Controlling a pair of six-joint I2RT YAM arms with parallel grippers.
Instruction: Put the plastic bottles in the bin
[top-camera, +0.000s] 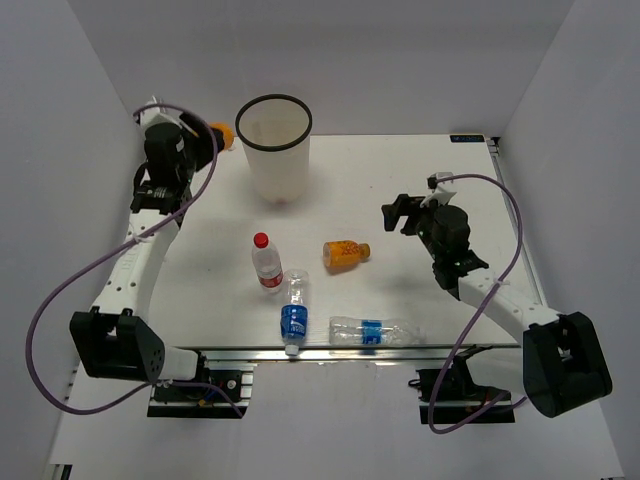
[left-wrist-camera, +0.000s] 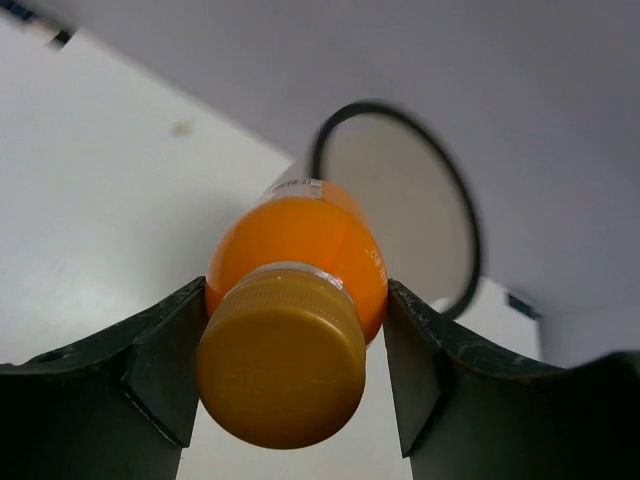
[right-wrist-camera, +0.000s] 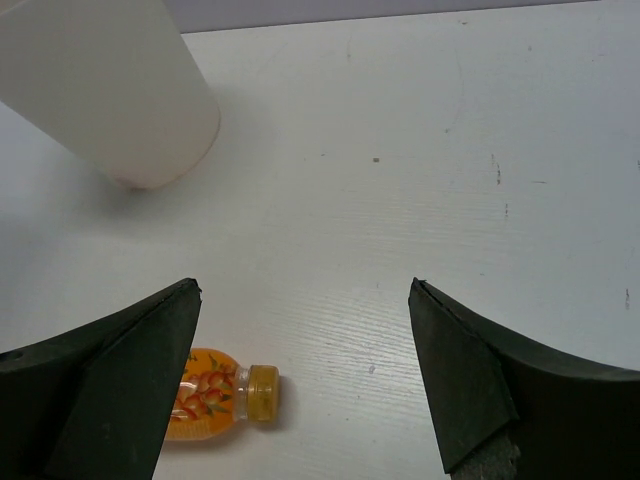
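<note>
My left gripper (top-camera: 207, 138) is raised at the back left, shut on a short orange bottle (top-camera: 224, 135) just left of the white bin (top-camera: 274, 160). In the left wrist view, the orange bottle (left-wrist-camera: 300, 250) sits between both fingers (left-wrist-camera: 165, 365), cap toward the camera, with the bin's black rim (left-wrist-camera: 465, 215) behind it. A second orange bottle (top-camera: 346, 255) lies mid-table. A red-capped bottle (top-camera: 266, 263) stands and two blue-labelled bottles (top-camera: 294, 315) (top-camera: 372, 330) lie near the front. My right gripper (top-camera: 398, 212) hovers open and empty, with the lying orange bottle (right-wrist-camera: 212, 394) by its left finger.
White walls close in the table on the left, back and right. The bin's side (right-wrist-camera: 120, 90) shows at the upper left of the right wrist view. The metal rail at the table's front edge (top-camera: 350, 350) runs just below the blue-labelled bottles.
</note>
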